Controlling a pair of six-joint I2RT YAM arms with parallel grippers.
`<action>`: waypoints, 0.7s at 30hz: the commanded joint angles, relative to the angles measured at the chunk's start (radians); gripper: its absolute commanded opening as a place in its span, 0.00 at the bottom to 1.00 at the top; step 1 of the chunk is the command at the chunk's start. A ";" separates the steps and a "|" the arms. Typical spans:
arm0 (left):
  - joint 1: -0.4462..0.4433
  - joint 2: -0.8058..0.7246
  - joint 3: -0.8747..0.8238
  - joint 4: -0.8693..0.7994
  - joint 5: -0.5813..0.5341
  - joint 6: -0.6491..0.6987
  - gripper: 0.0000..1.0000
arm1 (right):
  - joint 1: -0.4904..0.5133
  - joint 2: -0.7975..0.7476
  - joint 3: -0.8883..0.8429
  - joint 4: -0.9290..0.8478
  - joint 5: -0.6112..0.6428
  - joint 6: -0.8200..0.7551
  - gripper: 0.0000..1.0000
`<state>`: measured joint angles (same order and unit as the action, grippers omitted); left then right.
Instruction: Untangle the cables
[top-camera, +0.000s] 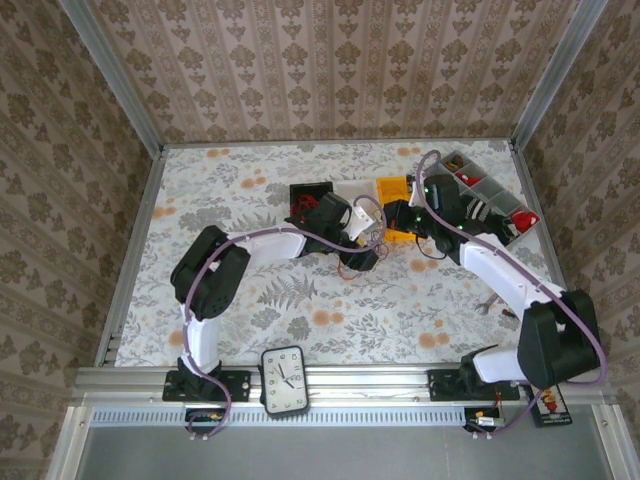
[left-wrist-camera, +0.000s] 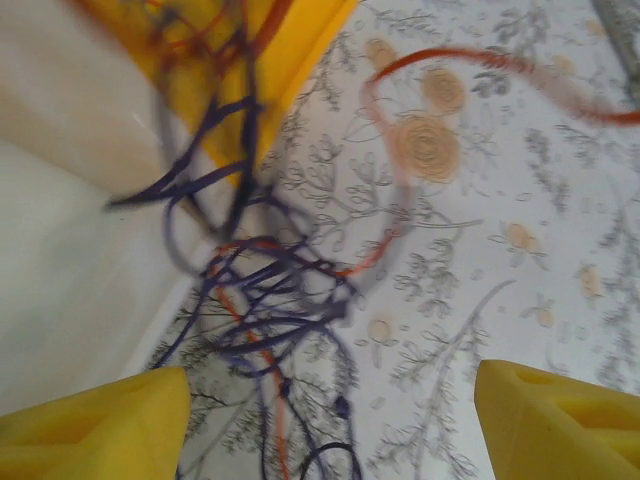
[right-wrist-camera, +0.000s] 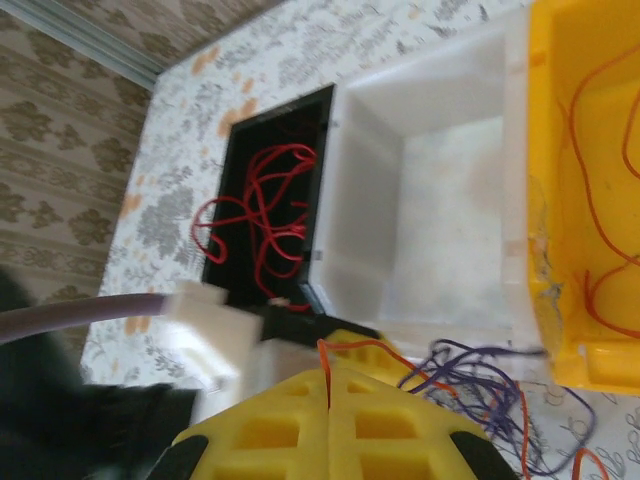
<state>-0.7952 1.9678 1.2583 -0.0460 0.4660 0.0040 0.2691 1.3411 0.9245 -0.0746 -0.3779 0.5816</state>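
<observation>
Sprawling cables (left-wrist-camera: 270, 310), thin purple and orange strands, loosely knotted

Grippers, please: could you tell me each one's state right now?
Left gripper: open, holding nothing.
Right gripper: shut on a thin orange cable.

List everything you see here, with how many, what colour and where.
black bin: one, black, far middle
red cables: one bundle, red, in black bin
white bin: one, white, right of black bin
yellow bin: one, yellow, right of white bin
orange cables: a few, orange, in yellow bin
tangle: one, purple and orange, on table before the bins
tray: one, grey with red parts, far right
clock: one, black and white, near edge
left fingers: two, yellow, open over tangle
right fingers: two, yellow, shut, orange strand at tips
</observation>
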 joint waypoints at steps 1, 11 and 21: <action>-0.004 0.035 0.021 0.073 -0.063 -0.023 0.75 | -0.015 -0.048 -0.023 0.024 -0.040 0.030 0.00; -0.008 0.062 0.078 0.123 -0.022 -0.053 0.75 | -0.020 -0.128 -0.110 0.019 -0.054 0.048 0.00; -0.033 0.083 0.125 0.146 0.078 -0.097 0.72 | -0.022 -0.161 -0.150 0.042 -0.065 0.084 0.00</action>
<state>-0.8089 2.0251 1.3411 0.0685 0.4892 -0.0608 0.2520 1.2072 0.7895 -0.0551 -0.4088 0.6376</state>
